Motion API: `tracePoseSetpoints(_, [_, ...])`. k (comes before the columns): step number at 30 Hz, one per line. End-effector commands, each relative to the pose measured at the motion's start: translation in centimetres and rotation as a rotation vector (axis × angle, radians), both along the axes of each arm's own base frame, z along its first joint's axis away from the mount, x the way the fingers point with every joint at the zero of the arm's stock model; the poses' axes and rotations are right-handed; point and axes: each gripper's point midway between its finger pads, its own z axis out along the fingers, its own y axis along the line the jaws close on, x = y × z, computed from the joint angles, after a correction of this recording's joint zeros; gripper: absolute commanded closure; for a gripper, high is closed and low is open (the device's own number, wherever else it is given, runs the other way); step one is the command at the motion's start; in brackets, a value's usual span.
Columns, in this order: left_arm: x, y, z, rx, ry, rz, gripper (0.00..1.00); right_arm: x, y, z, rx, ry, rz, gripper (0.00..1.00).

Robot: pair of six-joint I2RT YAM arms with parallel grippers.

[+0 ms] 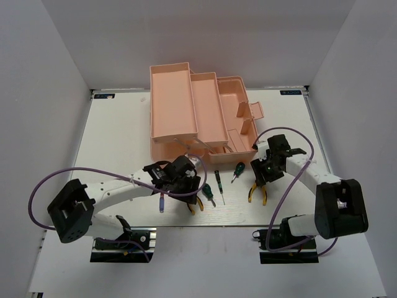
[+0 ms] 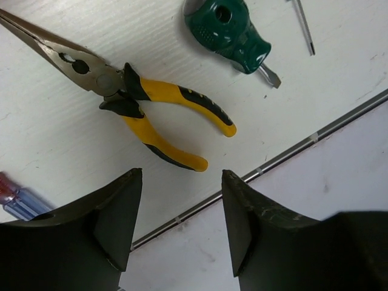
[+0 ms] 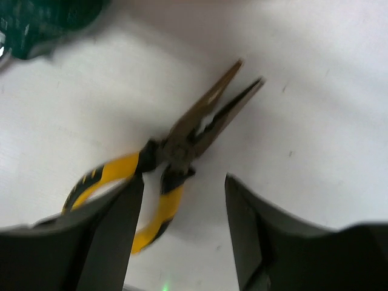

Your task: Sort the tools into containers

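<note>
The salmon-pink toolbox [image 1: 186, 112] stands open at the back middle, its trays fanned out. My left gripper [image 1: 184, 178] [image 2: 180, 177] is open and empty, hovering just short of the handles of yellow-handled pliers [image 2: 151, 112] [image 1: 196, 205]. My right gripper [image 1: 268, 169] [image 3: 183, 182] is open over the second yellow-handled pliers [image 3: 182, 142] [image 1: 258, 193], whose pivot and one handle lie between its fingers. Two stubby green screwdrivers [image 1: 209, 194] [image 1: 237, 170], the slim black-green one [image 1: 219, 184] and the purple one [image 1: 162, 203] lie on the table.
In the left wrist view a stubby green screwdriver [image 2: 227, 33] lies beyond the pliers, with a slim shaft tip [image 2: 303, 27] to its right. The table's metal front edge [image 2: 291, 151] runs close in front of the pliers. A green handle [image 3: 36, 24] sits at the right wrist view's top left.
</note>
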Motion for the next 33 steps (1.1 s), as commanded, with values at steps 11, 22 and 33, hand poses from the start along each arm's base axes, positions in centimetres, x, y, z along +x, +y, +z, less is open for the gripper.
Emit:
tracePoseSetpoints(11, [-0.9, 0.3, -2.2, 0.010, -0.009, 0.018, 0.33, -5.7, -1.3, -1.2, -0.040, 0.081, 0.094, 0.41])
tracePoseSetpoints(22, [-0.3, 0.8, -3.6, 0.044, -0.037, 0.064, 0.33, -4.6, -1.0, -2.2, -0.052, 0.161, 0.088, 1.00])
tracePoseSetpoints(33, [-0.1, 1.2, -3.2, 0.066, -0.065, 0.107, 0.33, -7.7, 2.6, 11.8, 0.229, -0.167, 0.560, 1.00])
